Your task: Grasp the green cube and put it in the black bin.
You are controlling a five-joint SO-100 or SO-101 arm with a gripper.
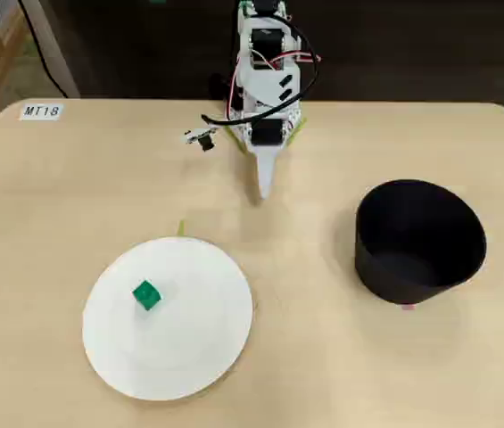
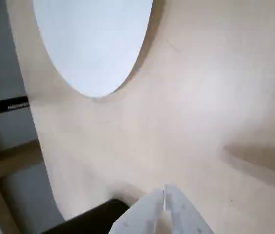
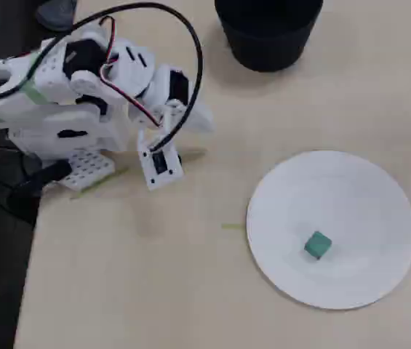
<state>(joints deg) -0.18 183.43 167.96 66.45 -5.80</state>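
A small green cube [image 1: 146, 295] lies on a round white plate [image 1: 189, 357], left of the plate's middle in a fixed view; it also shows in the other fixed view [image 3: 317, 245] on the plate [image 3: 365, 196]. The black bin [image 1: 417, 241] stands upright and empty on the right; it also shows at the top of the other fixed view [image 3: 267, 29]. My white gripper [image 1: 265, 189] is folded back near the arm's base, shut and empty, far from the cube. In the wrist view the shut fingertips [image 2: 165, 197] point over bare table, with the plate's edge [image 2: 93, 44] above; the cube is out of that view.
The arm's base [image 3: 45, 94] with its looping black cable sits at the table's back edge. A small white part [image 1: 200, 137] holds the wrist camera on the gripper. A label [image 1: 40, 111] is stuck near the far left corner. The table edge [image 2: 35, 146] shows in the wrist view.
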